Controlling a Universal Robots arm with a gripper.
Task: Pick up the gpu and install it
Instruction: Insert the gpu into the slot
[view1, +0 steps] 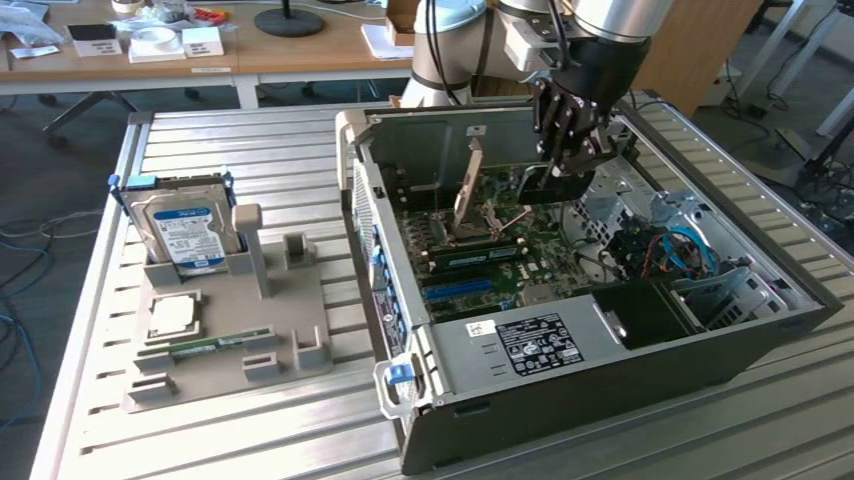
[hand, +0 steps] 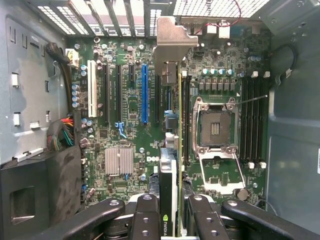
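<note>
In the exterior view my gripper (view1: 571, 150) reaches down into the open computer case (view1: 587, 350), shut on the gpu (view1: 551, 186), a dark card hanging just above the motherboard (view1: 514, 250). In the wrist view the gpu (hand: 171, 165) is edge-on between my fingers (hand: 145, 215), green board edge and black cooler side by side, its silver end bracket (hand: 172, 45) toward the case's slotted rear wall. The card hangs over the board between the blue slot (hand: 144, 92) and the open CPU socket (hand: 215, 125). I cannot tell whether its lower edge touches a slot.
On the exterior view's left, a grey holder tray (view1: 267, 330) carries a blue-labelled hard drive (view1: 187, 235), a CPU chip (view1: 174, 315) and a RAM stick (view1: 214, 345). Case walls and a cable bundle (view1: 674, 250) hem the gripper in. A black drive cage (hand: 40, 195) stands beside the board.
</note>
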